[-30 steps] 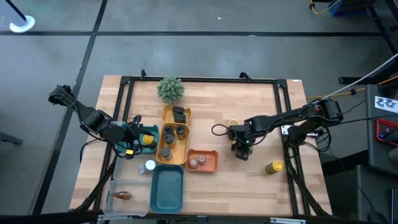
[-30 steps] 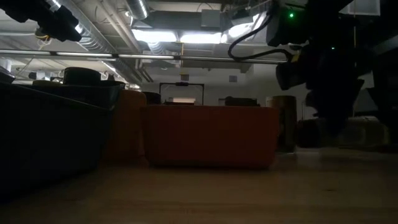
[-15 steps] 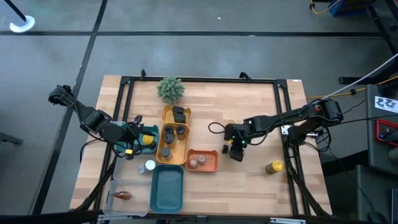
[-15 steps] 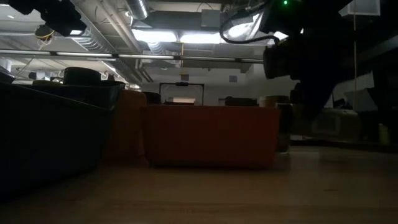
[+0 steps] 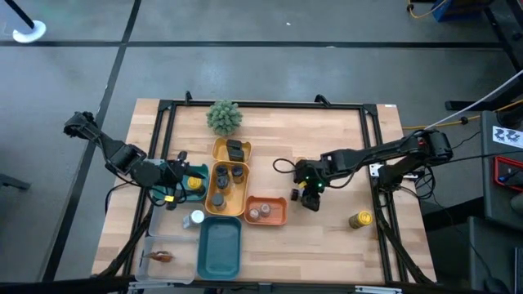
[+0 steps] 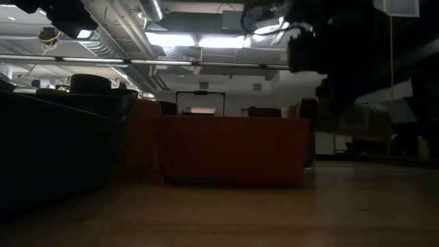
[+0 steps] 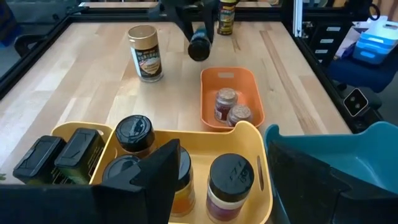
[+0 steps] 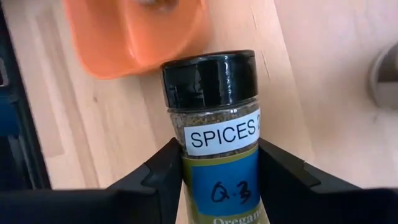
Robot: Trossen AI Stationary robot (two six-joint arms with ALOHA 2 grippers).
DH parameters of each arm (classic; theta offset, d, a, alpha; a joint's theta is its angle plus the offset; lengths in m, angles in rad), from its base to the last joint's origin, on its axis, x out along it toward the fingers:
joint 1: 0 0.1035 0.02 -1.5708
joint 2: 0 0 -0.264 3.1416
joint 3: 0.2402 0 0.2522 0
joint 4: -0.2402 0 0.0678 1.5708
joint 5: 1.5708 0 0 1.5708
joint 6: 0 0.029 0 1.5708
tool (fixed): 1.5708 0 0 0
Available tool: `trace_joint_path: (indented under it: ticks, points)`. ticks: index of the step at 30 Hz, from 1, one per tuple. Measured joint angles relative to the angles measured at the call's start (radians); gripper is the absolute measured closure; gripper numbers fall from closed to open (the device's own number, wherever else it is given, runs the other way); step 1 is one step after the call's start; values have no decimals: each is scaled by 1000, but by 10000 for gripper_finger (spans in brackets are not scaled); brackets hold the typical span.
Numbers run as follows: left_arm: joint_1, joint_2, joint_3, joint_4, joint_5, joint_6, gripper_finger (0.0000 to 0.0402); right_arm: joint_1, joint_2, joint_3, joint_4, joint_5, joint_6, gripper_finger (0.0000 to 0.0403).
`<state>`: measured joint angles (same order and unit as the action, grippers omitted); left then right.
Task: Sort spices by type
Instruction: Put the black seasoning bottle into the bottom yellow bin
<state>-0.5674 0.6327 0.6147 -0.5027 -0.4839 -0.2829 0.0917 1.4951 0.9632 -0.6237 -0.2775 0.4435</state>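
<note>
Right gripper (image 5: 308,198) clamps a black-capped jar (image 8: 214,118), fingers (image 8: 155,177) on both sides of it, held above the table just beside the orange tray (image 5: 265,211). White label reads "SPICES 2"; blue label below has handwritten "Q.3" and partial "Oregan". Orange tray holds two cork-topped jars (image 7: 229,107). Yellow tray (image 5: 226,181) holds black-lidded jars; a smaller yellow tray holds two black boxes (image 7: 62,154). A gold-lidded jar (image 7: 145,53) stands alone on the wood. Left gripper (image 5: 181,181) sits over a small teal tray; can't tell its opening.
</note>
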Motion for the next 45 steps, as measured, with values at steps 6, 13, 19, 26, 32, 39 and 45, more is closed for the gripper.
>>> trace_joint_path:
  ticks: [6, 13, 19, 26, 32, 39, 45]
  points:
    - [1, 17, 0, 49, -8, 50, 176, 0, -3, 127, -21, 90, -62, 231]
    - [29, 87, 0, 191, -89, 193, 176, 0, 0, 220, 76, 326, -165, 231]
    - [120, 187, 0, 350, -90, 264, 176, 0, 6, 221, 272, 391, -264, 231]
    - [244, 311, 0, 579, 22, 323, 176, 0, 50, 221, 419, 392, -377, 231]
    - [321, 402, 0, 677, 78, 326, 176, 0, 114, 220, 573, 391, -448, 231]
    - [348, 464, 0, 725, 93, 349, 176, 0, 172, 220, 665, 391, -453, 231]
    - [356, 482, 0, 743, 101, 363, 176, 0, 215, 220, 725, 370, -453, 231]
